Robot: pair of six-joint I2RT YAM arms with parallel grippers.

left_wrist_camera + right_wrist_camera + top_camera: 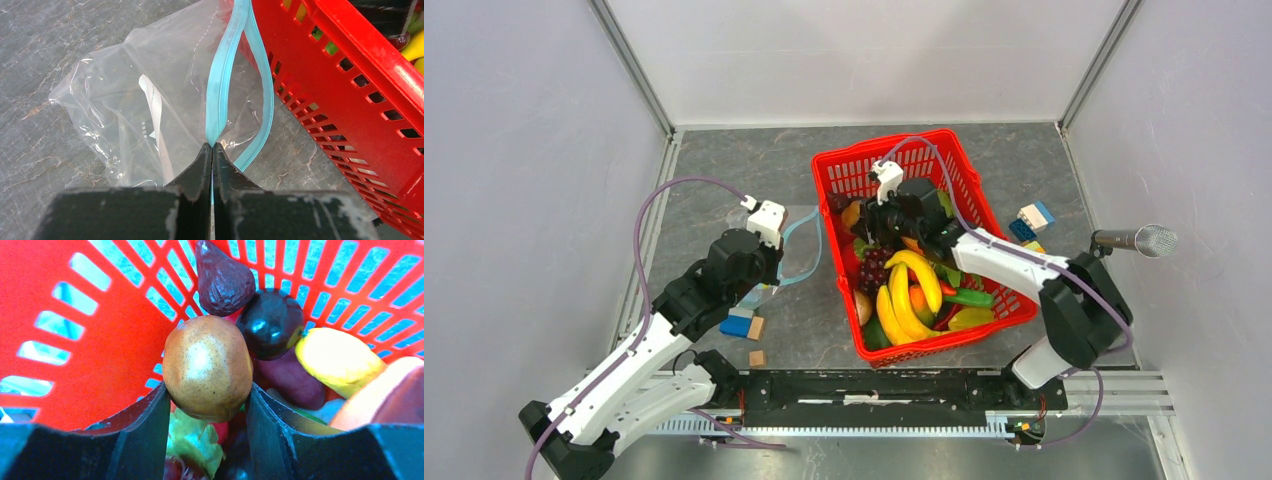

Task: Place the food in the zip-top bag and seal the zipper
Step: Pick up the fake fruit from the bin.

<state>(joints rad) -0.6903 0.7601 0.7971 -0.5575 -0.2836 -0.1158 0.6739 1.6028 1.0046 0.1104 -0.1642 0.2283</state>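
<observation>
The clear zip-top bag hangs over the grey table, left of the red basket. Its light-blue zipper stands parted in a loop. My left gripper is shut on the near end of that strip, also seen from above. My right gripper reaches into the basket, both fingers pressed against the sides of a brown potato-like piece. More food lies around it: a dark fig shape, a dark plum, bananas, grapes and a green vegetable.
A blue block and small wooden cubes sit near the left arm. Coloured blocks lie right of the basket, next to a microphone. White walls close in the table on three sides.
</observation>
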